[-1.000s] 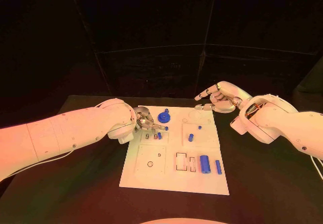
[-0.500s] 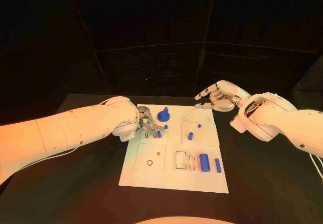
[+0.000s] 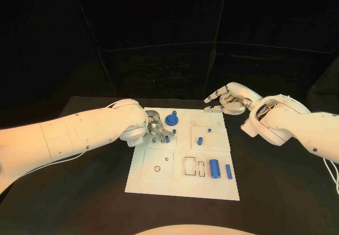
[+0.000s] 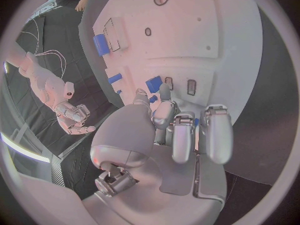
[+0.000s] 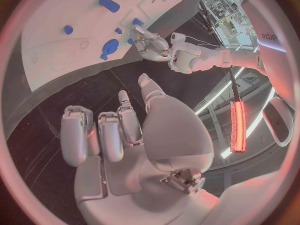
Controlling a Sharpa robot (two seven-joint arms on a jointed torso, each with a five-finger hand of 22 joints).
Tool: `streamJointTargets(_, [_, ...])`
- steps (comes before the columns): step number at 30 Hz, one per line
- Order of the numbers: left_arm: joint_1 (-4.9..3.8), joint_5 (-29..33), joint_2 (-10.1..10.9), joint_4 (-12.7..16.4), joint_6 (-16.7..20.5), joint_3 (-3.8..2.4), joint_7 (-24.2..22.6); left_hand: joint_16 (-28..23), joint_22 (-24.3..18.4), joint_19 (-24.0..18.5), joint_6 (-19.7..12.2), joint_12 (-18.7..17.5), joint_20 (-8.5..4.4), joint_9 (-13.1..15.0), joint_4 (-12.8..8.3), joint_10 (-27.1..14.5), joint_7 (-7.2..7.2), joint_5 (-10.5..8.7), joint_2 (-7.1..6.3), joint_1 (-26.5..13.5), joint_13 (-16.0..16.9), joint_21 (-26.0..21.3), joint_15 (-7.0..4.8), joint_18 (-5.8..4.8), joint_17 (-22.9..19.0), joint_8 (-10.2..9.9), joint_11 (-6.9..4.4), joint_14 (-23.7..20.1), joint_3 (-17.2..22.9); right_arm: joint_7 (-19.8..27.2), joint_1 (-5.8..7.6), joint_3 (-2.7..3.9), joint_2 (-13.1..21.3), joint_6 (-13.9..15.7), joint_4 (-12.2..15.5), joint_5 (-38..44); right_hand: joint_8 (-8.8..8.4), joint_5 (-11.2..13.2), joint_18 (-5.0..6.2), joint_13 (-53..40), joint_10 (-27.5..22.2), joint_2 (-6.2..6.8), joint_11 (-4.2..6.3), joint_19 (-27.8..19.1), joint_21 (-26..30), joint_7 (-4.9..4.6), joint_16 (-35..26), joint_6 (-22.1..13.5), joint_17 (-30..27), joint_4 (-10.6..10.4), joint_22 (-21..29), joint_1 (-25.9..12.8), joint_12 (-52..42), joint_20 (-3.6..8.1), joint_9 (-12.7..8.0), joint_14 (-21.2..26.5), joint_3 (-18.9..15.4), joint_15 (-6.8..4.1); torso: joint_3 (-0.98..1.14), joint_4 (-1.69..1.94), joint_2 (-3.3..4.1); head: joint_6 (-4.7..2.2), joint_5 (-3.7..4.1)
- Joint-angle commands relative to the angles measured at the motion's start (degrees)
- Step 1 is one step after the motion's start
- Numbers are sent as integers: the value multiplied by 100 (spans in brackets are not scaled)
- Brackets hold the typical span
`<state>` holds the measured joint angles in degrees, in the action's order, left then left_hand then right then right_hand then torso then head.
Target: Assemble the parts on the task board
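While the left hand (image 3: 157, 130) bent over the task board's (image 3: 162, 183) far-left slots, its fingertips (image 4: 164, 92) hovered near a small blue piece (image 4: 153, 83) right at a slot there. Off the board's far edge, the right hand (image 3: 225, 103) hung with its fingers loosely curled, holding nothing. The job looked partly done: a blue knob (image 3: 172, 120) stood at the far end, but two blue cylinders (image 3: 220, 170) lay loose at the near right beside unfilled sockets. I could read no writing on the board itself.
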<state>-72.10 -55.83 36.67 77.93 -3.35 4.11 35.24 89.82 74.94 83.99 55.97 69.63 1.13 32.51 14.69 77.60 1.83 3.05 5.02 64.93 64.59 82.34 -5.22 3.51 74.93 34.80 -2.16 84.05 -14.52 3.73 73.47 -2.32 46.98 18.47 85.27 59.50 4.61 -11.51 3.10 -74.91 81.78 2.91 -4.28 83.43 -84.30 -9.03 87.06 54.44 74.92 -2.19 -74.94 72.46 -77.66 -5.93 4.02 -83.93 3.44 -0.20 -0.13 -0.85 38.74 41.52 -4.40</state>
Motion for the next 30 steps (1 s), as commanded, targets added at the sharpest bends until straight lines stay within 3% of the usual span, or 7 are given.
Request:
streamJointTargets(1, [-15, -33, -24, -15, -84, -3, 29, 18, 82, 137, -56, 12, -47, 18, -26, 17, -4, -26, 7, 64, 8, 16, -36, -76, 1507, 28, -2, 595, -15, -18, 13, 3, -16, -48, -11, 25, 36, -49, -24, -469, 14, -60, 35, -12, 33, 11, -37, 47, 772, 11, -112, 26, -3, 20, -1, -441, -40, -20, 1, 1, -1, 13, 5])
streamJointTargets(17, [-19, -32, -90, -78, -179, -1, 25, 18, 86, 126, -133, 13, -53, 179, -181, 10, -14, -24, 89, 319, 12, 12, -44, -74, 1507, 151, -10, 595, 106, -22, 13, 3, -56, -81, -39, 25, 37, -97, -24, -469, 19, -82, 40, -10, 34, 15, -36, 54, 777, 14, -114, 57, -5, 24, -2, -443, -52, -24, 1, -2, -1, 46, 20])
streamJointTargets(30, [-20, -32, -131, -116, -243, 8, 59, 18, 90, 124, -155, 25, -55, 230, -261, 16, -17, -24, 79, 408, 26, 12, -45, -74, 1507, 188, -14, 595, 152, -25, 12, 2, -73, -110, -45, 18, 37, -105, -25, -470, 21, -86, 41, -9, 33, 16, -37, 55, 777, 17, -116, 65, -7, 25, -2, -443, -54, -25, -1, 4, 0, 74, 33])
